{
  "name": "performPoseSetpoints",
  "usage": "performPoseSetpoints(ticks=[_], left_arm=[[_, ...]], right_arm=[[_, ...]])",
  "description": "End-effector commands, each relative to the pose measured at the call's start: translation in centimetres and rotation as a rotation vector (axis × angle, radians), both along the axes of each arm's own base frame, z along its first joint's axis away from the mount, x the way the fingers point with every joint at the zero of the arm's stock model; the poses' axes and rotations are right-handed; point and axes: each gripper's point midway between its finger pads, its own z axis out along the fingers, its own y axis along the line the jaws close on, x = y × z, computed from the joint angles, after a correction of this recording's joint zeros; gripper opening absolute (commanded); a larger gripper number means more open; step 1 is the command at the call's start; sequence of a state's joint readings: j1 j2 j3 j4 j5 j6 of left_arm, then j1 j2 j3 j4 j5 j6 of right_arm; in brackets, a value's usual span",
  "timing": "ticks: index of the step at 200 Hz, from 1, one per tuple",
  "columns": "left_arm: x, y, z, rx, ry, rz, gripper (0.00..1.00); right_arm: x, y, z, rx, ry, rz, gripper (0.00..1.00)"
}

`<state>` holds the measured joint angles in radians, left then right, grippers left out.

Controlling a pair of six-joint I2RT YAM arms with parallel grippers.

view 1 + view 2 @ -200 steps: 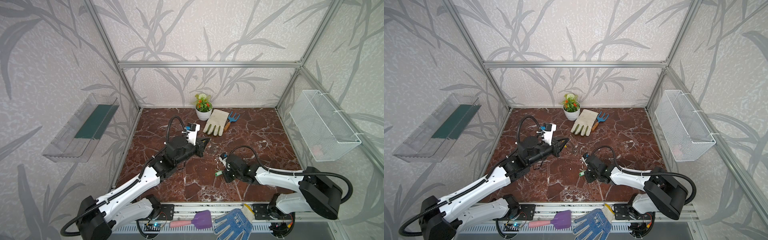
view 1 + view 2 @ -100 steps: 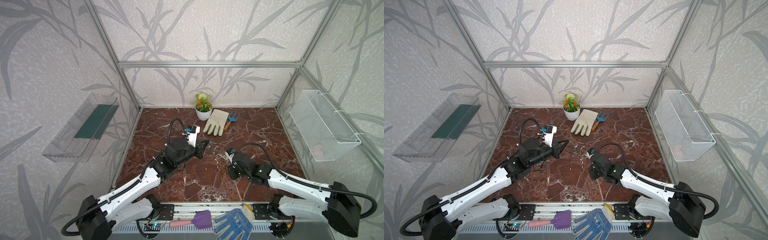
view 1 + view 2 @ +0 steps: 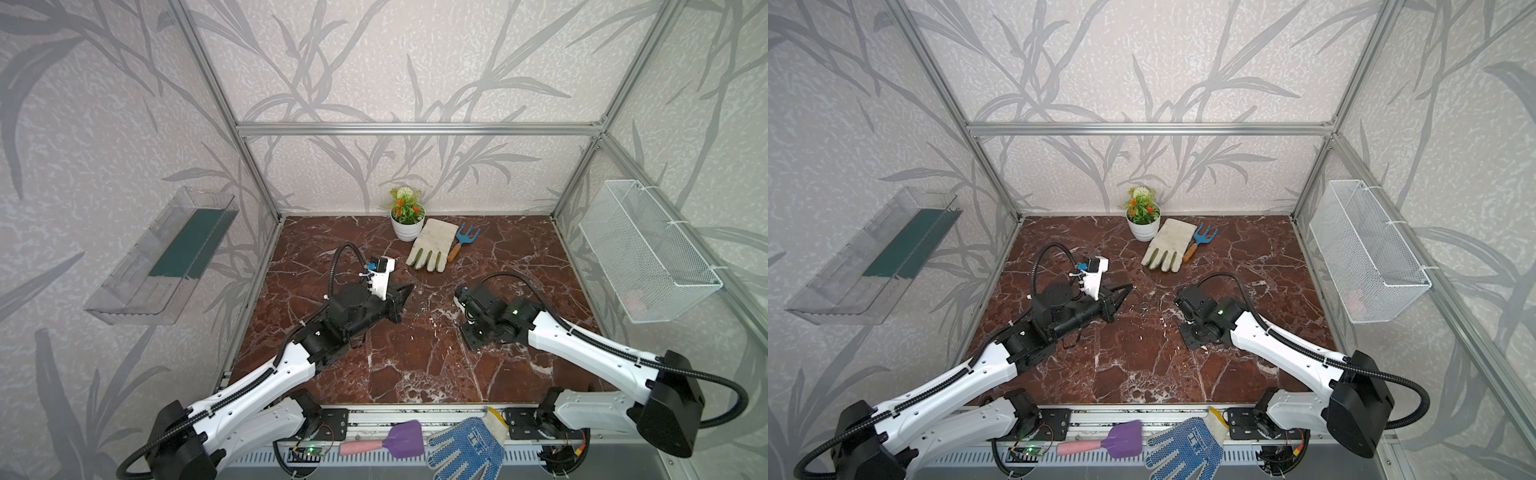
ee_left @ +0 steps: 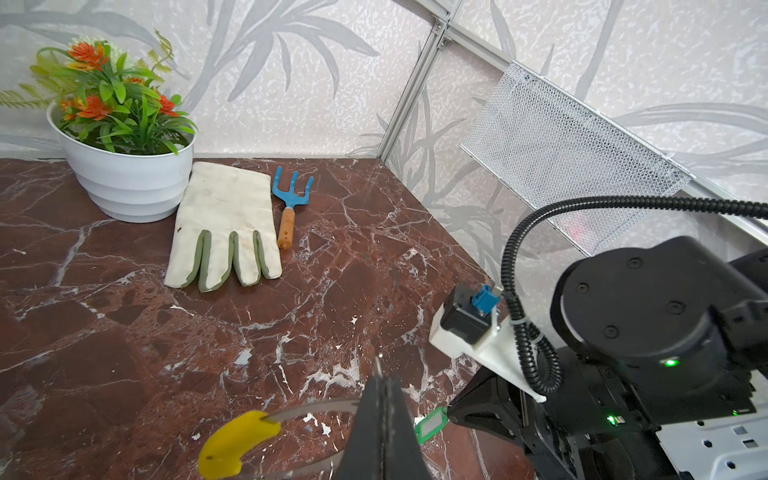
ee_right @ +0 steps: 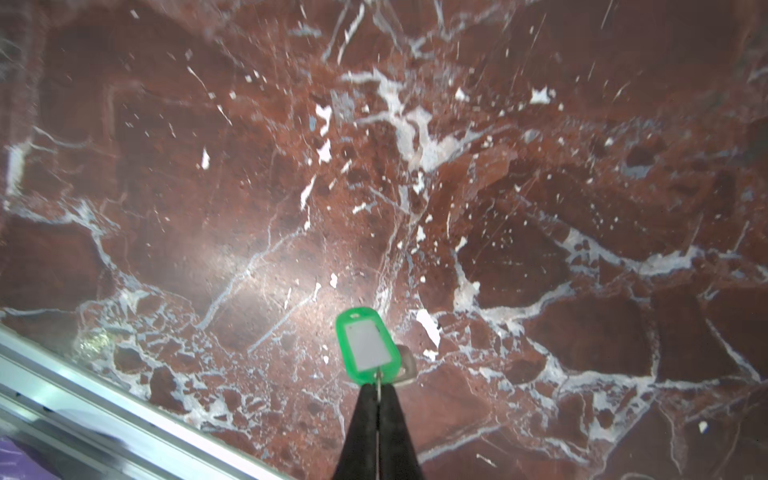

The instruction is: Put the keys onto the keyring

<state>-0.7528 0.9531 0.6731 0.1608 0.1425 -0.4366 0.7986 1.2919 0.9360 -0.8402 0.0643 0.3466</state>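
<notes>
Left tool: the left tool (image 4: 380, 379) is clenched on the grey wire of the keyring (image 4: 237, 436), jaws pressed flat together.
Right tool: the right tool (image 5: 377, 388) is pinched on the thin metal loop (image 5: 378, 376) at the end of the green key tag (image 5: 368, 345).
Keyring: held off the counter (image 4: 124, 332). Its yellow sleeve (image 4: 226, 446) curves out to one side of the jaws. The rest of the hoop runs out of the left wrist view, and the wire's open end sticks up just past the jaw tips.
Key tag: hangs from the right tool's tip over the counter, white label window facing the right wrist camera. A small grey piece shows behind it; what it is cannot be told.
Spacing: in the left wrist view the tag (image 4: 431, 424) sits just beside the left tool, near the hoop but apart from it.
Step, as judged: bringing the tag's loop to the hoop for threading; nothing is threaded yet.
Doing it well: keep the hoop steady and let the right tool make the fine approach. Turn the loop so its opening faces the wire, then slide it along the wire rather than push against it.
Risk: the loop is thin and gripped at its very edge, so a sideways nudge could twist it out.
Clutter: the gardening glove (image 4: 226, 224), hand rake (image 4: 291, 203) and flower pot (image 4: 129, 183) lie well apart at the back.
</notes>
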Motion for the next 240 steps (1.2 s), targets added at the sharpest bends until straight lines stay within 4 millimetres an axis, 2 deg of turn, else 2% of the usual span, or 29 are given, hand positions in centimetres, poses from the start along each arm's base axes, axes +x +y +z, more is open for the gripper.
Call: performPoseSetpoints(ticks=[1,28,32,69,119,127,148,196,240], left_arm=[[0.1,0.3,1.0,-0.021,-0.047,0.019,0.00],[0.0,0.0,0.8,-0.026,-0.040,0.005,0.00],[0.1,0.0,0.8,-0.026,-0.039,0.006,0.00],[0.1,0.1,0.6,-0.024,-0.038,0.011,0.00],[0.3,-0.3,0.3,-0.022,-0.029,0.001,0.00],[0.3,-0.3,0.3,-0.023,-0.027,0.000,0.00],[0.2,-0.4,0.3,-0.022,-0.027,-0.002,0.00],[0.2,-0.5,0.2,-0.024,-0.021,-0.008,0.00],[0.2,-0.5,0.1,-0.022,-0.021,-0.012,0.00]], right_arm=[[-2.0,-1.7,-0.6,-0.086,0.146,-0.012,0.00],[-0.9,-1.1,-1.2,-0.061,0.220,-0.060,0.00],[-0.8,-1.0,-1.4,-0.070,0.224,0.012,0.00],[0.2,-0.3,-3.2,-0.096,0.328,0.010,0.00],[1.8,0.9,-4.1,-0.098,0.351,0.042,0.00],[1.6,0.9,-4.9,-0.115,0.379,0.043,0.00],[1.5,0.8,-5.6,-0.125,0.397,0.048,0.00],[3.0,1.5,-5.6,-0.101,0.357,0.042,0.00],[3.7,2.4,-7.8,-0.107,0.391,0.043,0.00]])
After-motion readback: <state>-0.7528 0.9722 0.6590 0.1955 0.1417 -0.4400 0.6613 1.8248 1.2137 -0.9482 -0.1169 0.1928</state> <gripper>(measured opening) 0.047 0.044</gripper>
